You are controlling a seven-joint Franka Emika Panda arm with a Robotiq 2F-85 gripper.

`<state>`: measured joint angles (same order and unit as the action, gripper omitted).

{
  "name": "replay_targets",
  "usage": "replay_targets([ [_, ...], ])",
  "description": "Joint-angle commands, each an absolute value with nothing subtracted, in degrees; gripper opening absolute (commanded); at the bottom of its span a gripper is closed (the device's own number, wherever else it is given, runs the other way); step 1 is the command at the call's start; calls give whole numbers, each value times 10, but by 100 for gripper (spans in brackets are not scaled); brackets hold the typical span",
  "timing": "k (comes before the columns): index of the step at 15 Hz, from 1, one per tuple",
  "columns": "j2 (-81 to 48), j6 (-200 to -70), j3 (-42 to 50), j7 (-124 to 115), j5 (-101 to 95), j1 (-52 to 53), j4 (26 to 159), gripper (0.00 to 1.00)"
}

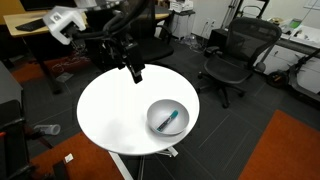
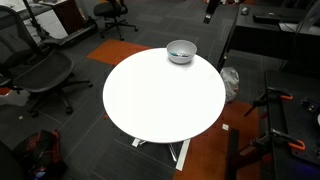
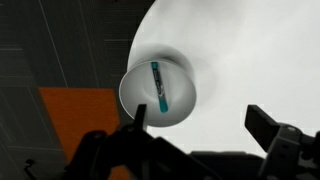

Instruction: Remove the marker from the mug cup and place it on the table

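Note:
The teal-blue marker [image 1: 170,121] lies inside the grey mug cup, a shallow bowl near one edge of the round white table [image 1: 110,110]. In an exterior view the mug cup sits at the far edge of the table [image 2: 160,100]; the marker is visible there. In the wrist view the marker [image 3: 160,87] lies across the mug cup [image 3: 140,85] on the table [image 3: 250,60]. My gripper [image 1: 134,71] hangs above the table edge, apart from the mug cup. Its jaws [image 3: 200,125] are open and empty.
Black office chairs [image 1: 238,55] [image 2: 40,70] stand around the table. A wooden desk [image 1: 30,25] is behind the arm. Orange carpet patches [image 1: 290,150] [image 3: 80,115] lie on the dark floor. A dark desk [image 2: 270,40] stands beside the table.

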<state>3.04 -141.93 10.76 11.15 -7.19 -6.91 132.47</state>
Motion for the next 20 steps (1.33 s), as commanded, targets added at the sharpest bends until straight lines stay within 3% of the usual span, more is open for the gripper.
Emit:
replay_targets([
  [1,-3,-1429,104,149,-50,-75,1310,100],
  [20,-255,-1450,55,279,40,-159,1126,100],
])
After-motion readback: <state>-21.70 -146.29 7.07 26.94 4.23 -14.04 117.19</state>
